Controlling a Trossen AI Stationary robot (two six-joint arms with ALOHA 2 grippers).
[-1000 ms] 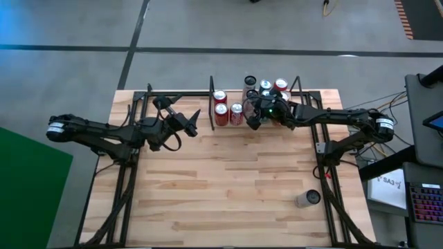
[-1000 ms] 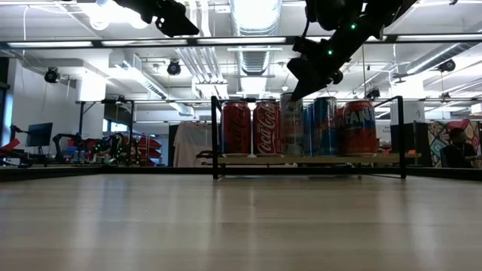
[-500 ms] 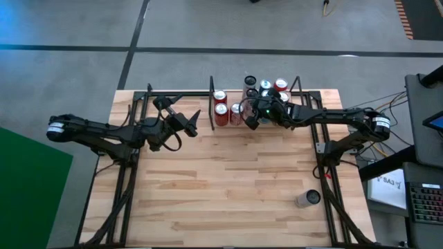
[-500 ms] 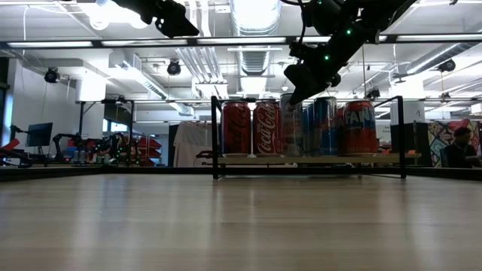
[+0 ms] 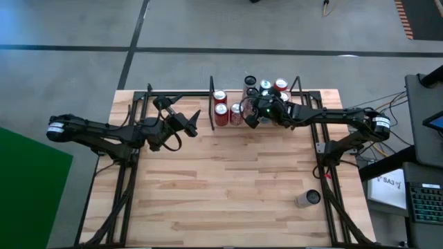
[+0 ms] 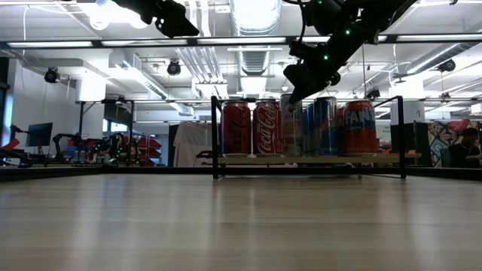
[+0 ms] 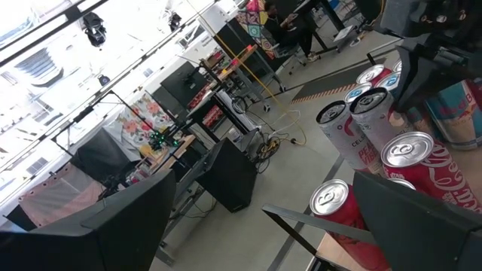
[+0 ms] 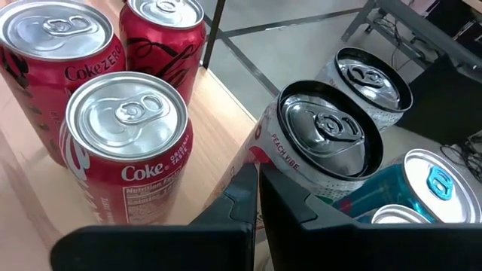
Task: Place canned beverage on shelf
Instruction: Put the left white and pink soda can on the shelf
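The shelf [image 6: 309,159], a small light-wood board in a black frame, stands at the table's far edge and holds several upright cans. Among them are red Coke cans [image 8: 128,150] and a white can [image 8: 320,139] with a black rim. My right gripper [image 8: 254,172] is shut and hangs over the shelf's near side [image 5: 250,119]. It slants down, with its tips at the white can's upper wall. My left gripper [image 5: 196,123] is open and empty, held level in the air left of the shelf. My right gripper has its shut fingertips [image 8: 248,177] against or just short of the white can's side wall [image 8: 265,150], a little under the rim. They come slanting down from the table's right. I cannot tell whether they touch. The can stands upright on the shelf.
A grey can [image 5: 308,199] sits alone on the tabletop near the right front. Teal cans [image 8: 422,188] and another silver-topped can [image 8: 367,79] crowd the shelf behind the white one. The middle of the plank table [image 5: 228,180] is bare wood.
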